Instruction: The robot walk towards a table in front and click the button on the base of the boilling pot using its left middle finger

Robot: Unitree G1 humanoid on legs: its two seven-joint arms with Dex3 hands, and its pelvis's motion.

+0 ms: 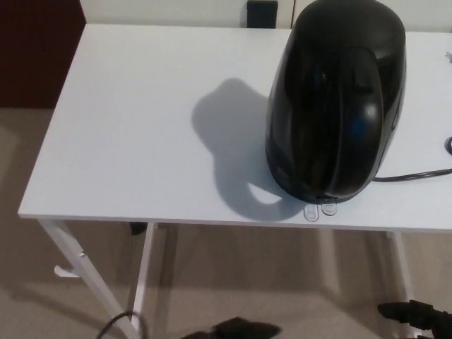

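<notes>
the white table (134,134) fills most of the head view, its near edge running across the lower part of the picture above beige carpet (21,282), with white legs (78,272) below. on the right half of the tabletop stands the black boiling pot (335,99), a glossy rounded kettle with its handle facing the camera, close to the near edge; it throws a soft shadow (226,134) to its left. a black power cord (417,173) runs off from its lower right side toward the table's right edge. at the foot of the pot, right at the table's near edge, two small clear rounded tabs (318,210) stick out from the base; these look like the button the task means, though they are too small to be sure. low in the frame a dark shape with a looping cable (233,328) shows at the bottom edge, likely part of the robot's left hand, and another dark piece, the right hand (413,314), sits at the bottom right corner; whether either hand is open or closed cannot be told. judging by this, the walk to the table seems about finished, while the reach has begun and the press on the button with the left middle finger has not yet.
</notes>
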